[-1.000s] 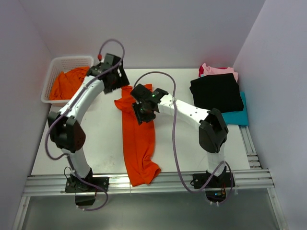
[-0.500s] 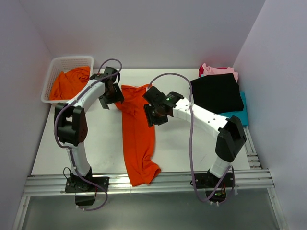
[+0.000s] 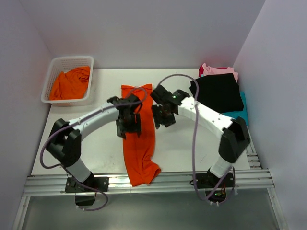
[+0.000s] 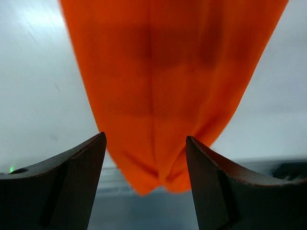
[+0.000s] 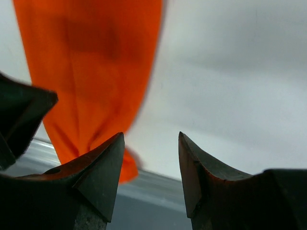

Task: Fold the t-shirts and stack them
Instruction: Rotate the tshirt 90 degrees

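Note:
A bright orange t-shirt lies in a long narrow strip down the middle of the table, its near end at the front edge. My left gripper hovers over the strip's middle, open and empty; the left wrist view shows the shirt between and beyond its fingers. My right gripper is open and empty just right of the strip; the shirt fills the left of the right wrist view. A folded stack with a black shirt on pink and teal sits at the right.
A white mesh basket at the far left corner holds more orange shirts. White walls close in the back and both sides. A metal rail runs along the table's front edge.
The left gripper has moved from the far end of the shirt, near the basket, to over its middle. The right gripper shifted slightly right. The shirt's far end now lies straight and flat.

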